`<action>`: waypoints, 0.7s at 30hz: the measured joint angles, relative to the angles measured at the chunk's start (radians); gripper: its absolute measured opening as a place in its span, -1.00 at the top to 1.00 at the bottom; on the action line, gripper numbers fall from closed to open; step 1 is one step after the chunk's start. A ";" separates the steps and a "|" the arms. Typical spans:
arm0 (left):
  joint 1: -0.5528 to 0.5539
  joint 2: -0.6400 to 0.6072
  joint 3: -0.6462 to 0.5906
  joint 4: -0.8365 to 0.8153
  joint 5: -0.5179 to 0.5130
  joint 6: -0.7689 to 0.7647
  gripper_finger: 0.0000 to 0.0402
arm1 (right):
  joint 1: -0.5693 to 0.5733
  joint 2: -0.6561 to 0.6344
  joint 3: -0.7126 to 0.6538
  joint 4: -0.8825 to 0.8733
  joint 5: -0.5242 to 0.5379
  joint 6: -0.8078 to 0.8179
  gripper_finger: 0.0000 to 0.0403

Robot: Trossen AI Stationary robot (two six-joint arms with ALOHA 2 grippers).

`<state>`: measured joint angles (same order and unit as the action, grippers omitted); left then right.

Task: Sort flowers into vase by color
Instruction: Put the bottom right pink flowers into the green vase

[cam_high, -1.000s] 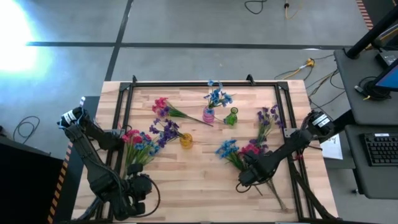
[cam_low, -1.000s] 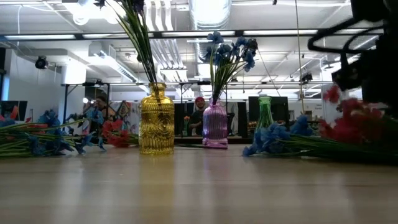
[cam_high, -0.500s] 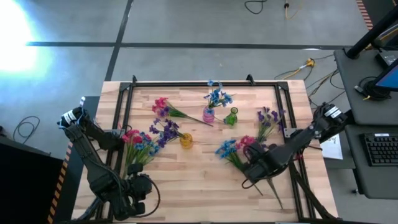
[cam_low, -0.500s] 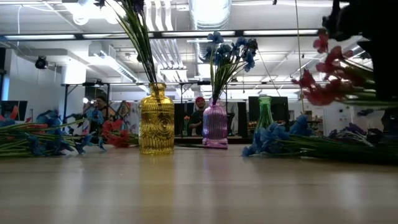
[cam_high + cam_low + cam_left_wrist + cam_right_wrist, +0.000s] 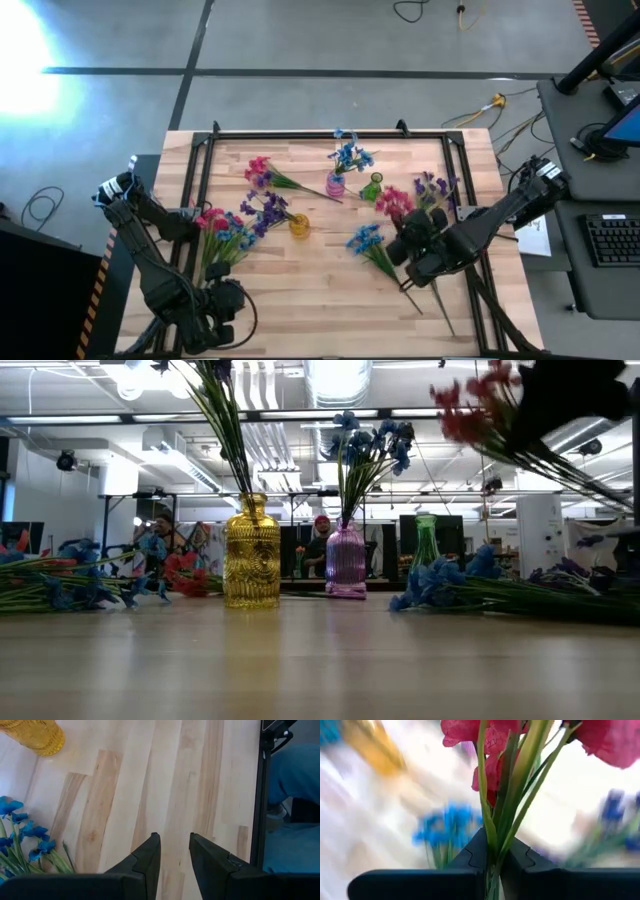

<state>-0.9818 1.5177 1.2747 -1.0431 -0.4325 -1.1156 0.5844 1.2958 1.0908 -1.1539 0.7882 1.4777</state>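
My right gripper is shut on a red-pink flower sprig and holds it above the table's right half, near the empty green vase. The low view shows the sprig's blooms high up. A pink vase holds blue flowers. A yellow vase holds purple flowers. Blue sprigs and purple sprigs lie flat on the table by my right gripper. My left gripper waits open at the near left, touching nothing. My right gripper pinches several green stems of the red-pink sprig between its two fingers, a short way below the blooms. The sprig is lifted clear of the table. Its blooms point toward the green vase, and its stems slant down behind them.
A mixed heap of red and blue sprigs lies at the table's left. A red-purple sprig lies at the far left of the pink vase. A black frame runs round the table. People show in the room beyond.
My right gripper has risen with the red-pink sprig and gone toward the table's far edge, nearing the green vase. The sprig lay among the flowers on the table and now hangs clear above them, its blooms high up. The blue sprigs have stayed on the table.
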 joint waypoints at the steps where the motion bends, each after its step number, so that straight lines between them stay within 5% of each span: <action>1: 0.000 0.000 0.000 0.001 -0.003 0.000 0.55 | 0.000 -0.016 0.000 0.003 0.056 -0.019 0.89; 13: 0.015 0.000 0.000 0.012 -0.056 0.042 0.55 | 0.000 -0.206 -0.018 0.090 0.523 -0.263 0.89; 21: 0.049 0.000 0.000 0.011 -0.101 0.091 0.55 | -0.011 -0.234 -0.018 0.208 0.596 -0.433 0.89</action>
<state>-0.9326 1.5177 1.2747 -1.0321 -0.5338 -1.0248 0.5732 1.0622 1.0729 -0.9462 1.3843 1.0450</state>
